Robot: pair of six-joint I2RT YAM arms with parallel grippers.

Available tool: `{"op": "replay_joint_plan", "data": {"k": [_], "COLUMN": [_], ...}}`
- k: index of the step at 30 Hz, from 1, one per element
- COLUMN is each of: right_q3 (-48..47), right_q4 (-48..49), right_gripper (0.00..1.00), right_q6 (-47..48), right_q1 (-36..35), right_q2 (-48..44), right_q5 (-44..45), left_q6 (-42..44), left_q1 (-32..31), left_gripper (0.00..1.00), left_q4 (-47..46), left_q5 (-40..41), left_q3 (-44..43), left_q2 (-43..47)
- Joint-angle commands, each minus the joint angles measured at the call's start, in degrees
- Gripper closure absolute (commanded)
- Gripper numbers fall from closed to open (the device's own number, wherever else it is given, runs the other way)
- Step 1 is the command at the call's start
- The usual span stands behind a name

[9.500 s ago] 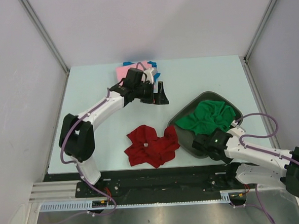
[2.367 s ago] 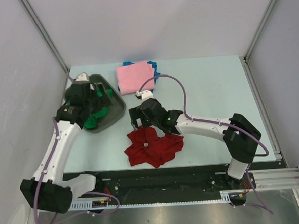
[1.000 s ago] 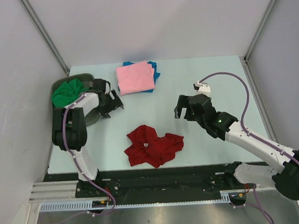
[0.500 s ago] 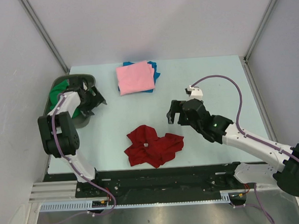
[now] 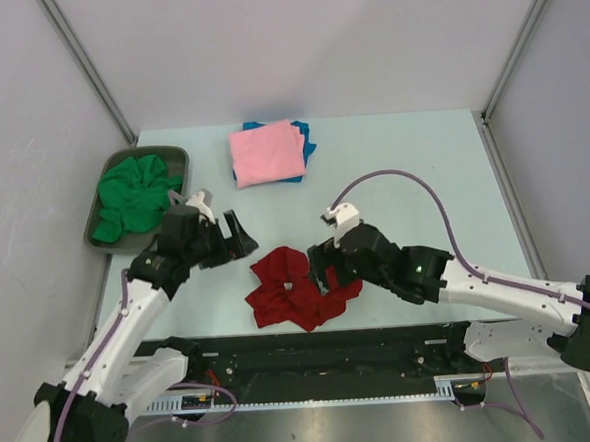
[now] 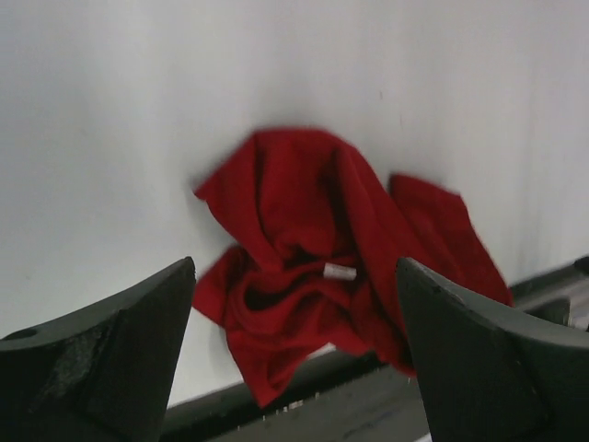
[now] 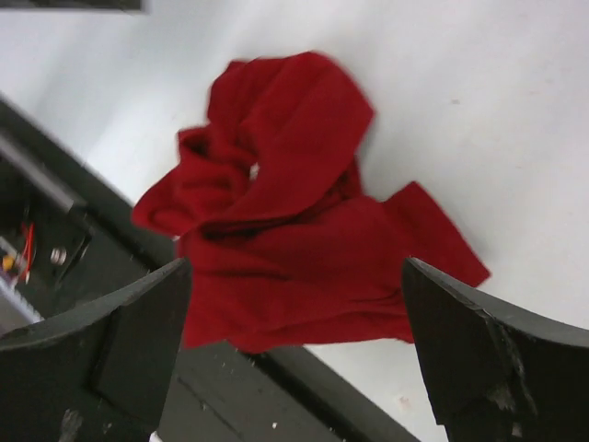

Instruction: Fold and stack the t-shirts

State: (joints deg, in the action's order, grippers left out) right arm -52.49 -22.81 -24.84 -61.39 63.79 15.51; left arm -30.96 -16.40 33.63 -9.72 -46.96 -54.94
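The dark red t-shirt (image 5: 291,289) lies crumpled near the table's front edge, its small white tag (image 6: 340,272) showing; it also fills the right wrist view (image 7: 294,230). My left gripper (image 5: 238,234) is open and empty, just left of and above the shirt. My right gripper (image 5: 323,269) is open and empty, over the shirt's right part. A pink t-shirt (image 5: 267,153) lies folded at the back on a folded blue one (image 5: 305,138). A green t-shirt (image 5: 131,193) lies bunched in the grey tray (image 5: 175,152) at the left.
The dark front rail (image 5: 313,345) runs just beyond the red shirt's near edge. White walls close in the table on the left, back and right.
My left gripper has left the tray and swung right and forward to the red shirt. My right gripper has moved left over the shirt. The tray now rests at the far left.
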Motion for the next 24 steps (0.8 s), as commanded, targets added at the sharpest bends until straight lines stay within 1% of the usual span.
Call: {"op": "replay_joint_plan", "data": {"k": [1, 2, 3, 7, 8, 10, 11, 12, 14, 15, 19, 23, 24], "right_q3": [-6.39, -7.88, -11.28, -22.29, -23.87, -27.30, -27.75, -27.84, -27.32, -27.05, -25.21, -23.72, -22.93], "right_q4": [-4.34, -4.87, -5.49, -13.20, -14.53, -17.52, -18.23, -18.50, -20.34, -20.43, -19.91, -19.91, -19.73], "right_gripper": [0.00, 0.00, 0.00, 0.00, 0.00, 0.00, 0.00, 0.00, 0.00, 0.02, 0.02, 0.02, 0.05], "right_q6": [7.69, 8.66, 10.84, 16.74, 17.71, 18.77, 18.78, 18.60, 17.29, 17.19, 17.89, 19.04, 19.13], "right_q1": [-6.98, -9.78, -11.11, -18.49, -20.60, -22.02, -22.11, -22.20, -22.20, -22.20, -22.81, -22.29, -21.85], "right_q2": [2.73, 3.53, 4.67, 12.66, 16.76, 20.48, 23.02, 24.18, 25.76, 27.25, 29.63, 32.09, 32.71], "right_q5": [-0.93, 1.17, 2.24, 8.30, 10.40, 12.52, 13.14, 13.14, 13.23, 13.23, 13.41, 15.77, 15.96], "left_q6": [-7.08, -7.88, -9.54, -11.14, -11.14, -11.93, -11.84, -11.84, -11.41, -11.23, -11.49, -11.84, -11.84], "left_q1": [-8.70, -10.04, -12.23, -13.74, -14.00, -13.92, -14.01, -14.01, -14.01, -14.01, -14.01, -14.01, -14.01], "left_gripper": [0.06, 0.07, 0.07, 0.07, 0.07, 0.07, 0.08, 0.08, 0.08, 0.08, 0.08, 0.07, 0.08], "left_q4": [2.84, 2.85, 3.02, 3.90, 3.47, 4.17, 4.43, 5.56, 6.18, 6.88, 8.12, 8.30, 8.56], "left_q5": [2.06, 3.20, 4.17, 5.59, 5.24, 4.79, 5.14, 6.54, 6.73, 6.90, 7.95, 8.48, 8.57], "left_q3": [8.52, 9.77, 11.96, 15.23, 15.41, 15.06, 14.79, 13.92, 13.21, 12.60, 11.89, 11.89, 11.80], "left_q2": [7.18, 8.52, 10.01, 15.02, 15.38, 16.00, 16.26, 16.27, 16.53, 16.62, 17.58, 18.37, 18.46]}}
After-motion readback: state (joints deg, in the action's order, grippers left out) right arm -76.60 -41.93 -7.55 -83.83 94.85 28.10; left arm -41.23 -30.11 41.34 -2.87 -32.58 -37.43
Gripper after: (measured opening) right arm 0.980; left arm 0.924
